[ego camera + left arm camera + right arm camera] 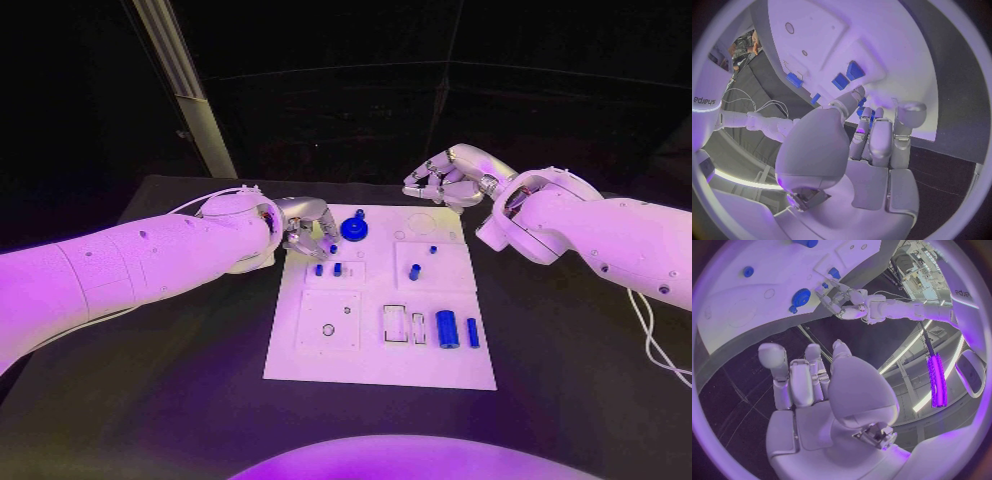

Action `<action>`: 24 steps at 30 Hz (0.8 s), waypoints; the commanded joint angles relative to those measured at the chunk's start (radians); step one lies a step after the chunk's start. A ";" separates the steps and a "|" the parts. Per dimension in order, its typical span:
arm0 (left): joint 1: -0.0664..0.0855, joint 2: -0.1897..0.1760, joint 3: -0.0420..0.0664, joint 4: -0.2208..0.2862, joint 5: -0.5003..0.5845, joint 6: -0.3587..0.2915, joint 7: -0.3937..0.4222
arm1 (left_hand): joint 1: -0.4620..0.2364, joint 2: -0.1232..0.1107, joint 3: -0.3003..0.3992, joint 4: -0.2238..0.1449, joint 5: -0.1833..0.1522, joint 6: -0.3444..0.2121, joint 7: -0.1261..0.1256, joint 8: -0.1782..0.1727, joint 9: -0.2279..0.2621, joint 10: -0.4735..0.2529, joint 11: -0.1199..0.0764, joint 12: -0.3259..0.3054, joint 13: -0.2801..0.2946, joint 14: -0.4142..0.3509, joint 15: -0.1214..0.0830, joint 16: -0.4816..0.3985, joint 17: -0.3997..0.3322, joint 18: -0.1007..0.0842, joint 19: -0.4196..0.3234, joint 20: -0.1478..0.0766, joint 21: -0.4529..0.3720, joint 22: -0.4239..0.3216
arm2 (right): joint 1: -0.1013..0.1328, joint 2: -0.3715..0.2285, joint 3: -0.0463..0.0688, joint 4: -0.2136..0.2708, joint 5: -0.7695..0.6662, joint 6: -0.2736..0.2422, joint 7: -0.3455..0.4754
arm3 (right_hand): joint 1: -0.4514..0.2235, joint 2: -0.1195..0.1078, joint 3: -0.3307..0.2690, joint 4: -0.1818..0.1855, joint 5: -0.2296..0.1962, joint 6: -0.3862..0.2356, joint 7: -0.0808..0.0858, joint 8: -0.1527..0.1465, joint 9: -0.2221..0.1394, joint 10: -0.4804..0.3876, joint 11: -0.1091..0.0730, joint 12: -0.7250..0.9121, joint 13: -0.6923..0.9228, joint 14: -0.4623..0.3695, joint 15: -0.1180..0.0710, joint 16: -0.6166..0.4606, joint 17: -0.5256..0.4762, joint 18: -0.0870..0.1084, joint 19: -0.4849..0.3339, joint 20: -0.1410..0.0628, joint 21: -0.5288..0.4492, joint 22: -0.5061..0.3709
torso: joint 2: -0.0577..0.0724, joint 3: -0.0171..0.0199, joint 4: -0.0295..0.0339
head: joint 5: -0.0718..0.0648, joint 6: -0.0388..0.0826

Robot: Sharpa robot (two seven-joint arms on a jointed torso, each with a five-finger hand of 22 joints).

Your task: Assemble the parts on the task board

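A: Starting at nine o'clock on the table: the left silver many-fingered hand (306,228) is over the white rectangular task board's (325,365) upper-left corner, fingers drawn down close together toward the surface.

B: Is it pinching something?

A: Can't tell. In the left wrist view the fingertips (869,116) bunch tightly with something blue between or just beyond them, possibly a part, possibly one already sitting in the board. My guess is it's working a peg at that spot, which would explain the steep downward reach.

B: And what's around it?

A: Just below the hand, toward six o'clock, two small blue upright pegs (327,268) stand side by side in a raised block. At about one o'clock from them sits a round dark-blue knob-like disc (355,233).

B: Moving right?

A: A short blue cylinder (414,271) stands in the right-hand block, and down at five o'clock a fat blue cylinder (447,328) and a thin blue bar (472,332) lie loose, so I'd judge assembly far from finished.

B: The other arm?

A: The right silver hand (444,180) hovers off the board's far edge at one o'clock, fingers loosely curled, holding nothing, still in motion, clear of the board.
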 commanded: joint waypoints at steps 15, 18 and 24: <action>0.004 -0.127 0.004 0.047 0.732 -0.177 0.361 | 0.017 0.071 -0.135 0.062 0.001 0.080 0.036 0.039 0.008 0.095 -0.018 0.130 0.020 -0.037 -0.007 -0.050 -0.107 0.039 -0.049 -0.002 -0.158 -0.133 | -0.019 -0.021 0.000 -0.042 -0.552 0.123 -0.116 | 0.261 -0.056 0.102 -0.114 -0.121 0.115 -0.008 -0.015 -0.011 0.001 0.004 -0.635 -0.572 -0.003 -0.008 -0.208 -0.205 0.030 -0.030 -0.002 -0.154 -0.186 | -0.001 0.0021 -0.0016 | -0.032 0.021; 0.004 -0.140 0.003 0.066 0.919 -0.162 0.417 | 0.023 0.093 -0.119 0.069 0.001 0.097 0.027 0.047 0.006 0.161 -0.030 0.170 0.025 -0.096 -0.015 -0.118 -0.233 0.063 -0.116 -0.007 -0.299 -0.252 | -0.036 -0.024 0.000 -0.020 -0.651 0.126 -0.151 | 0.276 -0.061 0.124 -0.121 -0.161 0.121 -0.006 -0.032 -0.013 0.008 0.007 -0.675 -0.619 0.001 -0.004 -0.213 -0.208 0.030 -0.027 0.000 -0.158 -0.189 | -0.001 0.0009 -0.0020 | -0.044 0.028; 0.004 -0.153 0.003 0.098 1.092 -0.139 0.453 | 0.031 0.098 -0.099 0.067 0.002 0.118 0.022 0.060 0.006 0.203 -0.041 0.195 0.025 -0.169 -0.021 -0.204 -0.375 0.067 -0.155 -0.014 -0.356 -0.290 | -0.055 -0.024 0.000 0.005 -0.745 0.141 -0.190 | 0.277 -0.073 0.144 -0.122 -0.183 0.118 -0.004 -0.050 -0.014 -0.001 0.015 -0.709 -0.660 0.004 0.002 -0.213 -0.207 0.029 -0.023 0.005 -0.159 -0.189 | 0.000 0.0013 -0.0020 | -0.058 0.032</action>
